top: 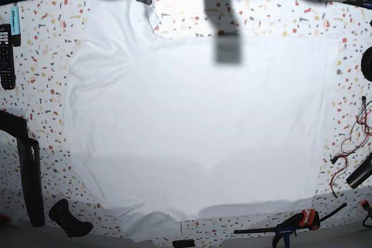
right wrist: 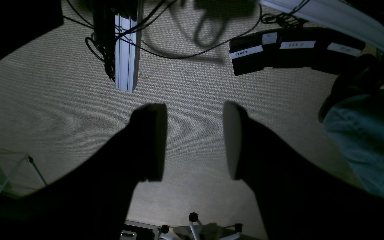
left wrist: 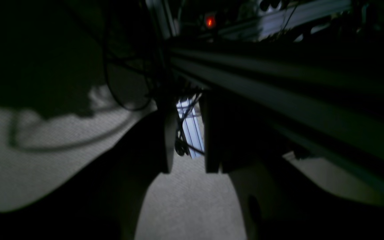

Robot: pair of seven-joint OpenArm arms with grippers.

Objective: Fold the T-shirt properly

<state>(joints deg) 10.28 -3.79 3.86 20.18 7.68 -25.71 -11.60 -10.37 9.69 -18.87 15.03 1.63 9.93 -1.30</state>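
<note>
A white tabletop speckled with coloured chips (top: 46,85) fills the base view. A black remote control (top: 6,56) lies at its left edge. Near the front right corner rests a clamp with a blue and red handle (top: 293,223), and red wires (top: 349,137) trail along the right edge. Below, woven beige carpet (right wrist: 192,83) covers the floor, with an aluminium rail (right wrist: 127,50), black cables (right wrist: 178,53) and a black box labelled START (right wrist: 292,48).

T-shirt (top: 197,126) spread across table (top: 46,85), remote (top: 6,56) at left edge, clamp (top: 293,223) at front right
</note>
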